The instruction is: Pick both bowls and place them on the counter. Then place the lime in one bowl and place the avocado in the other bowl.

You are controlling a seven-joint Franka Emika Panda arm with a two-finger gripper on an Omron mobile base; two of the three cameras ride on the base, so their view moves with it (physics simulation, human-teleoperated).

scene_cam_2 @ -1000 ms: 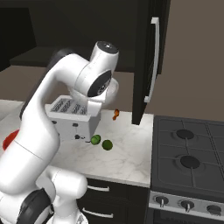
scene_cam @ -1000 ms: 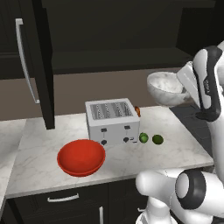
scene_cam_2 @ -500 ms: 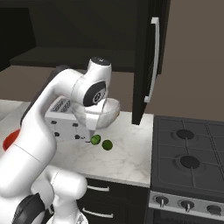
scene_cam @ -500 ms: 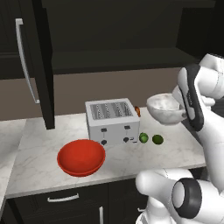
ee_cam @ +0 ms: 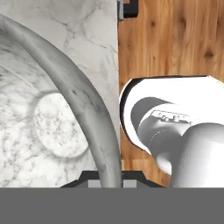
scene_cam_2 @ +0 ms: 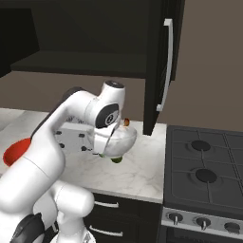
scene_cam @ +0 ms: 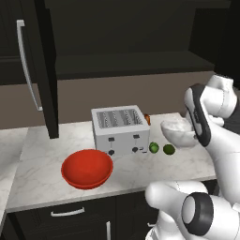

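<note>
Tool (ee_cam: 107, 177) pinches white bowl's (scene_cam: 177, 132) rim above counter (scene_cam: 42, 173) edge.

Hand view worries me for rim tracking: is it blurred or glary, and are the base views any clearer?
Hand view: marbled bowl rim sharp, no glare. Left base view: red bowl glossy. Right base view: cabinets very dark.
</note>
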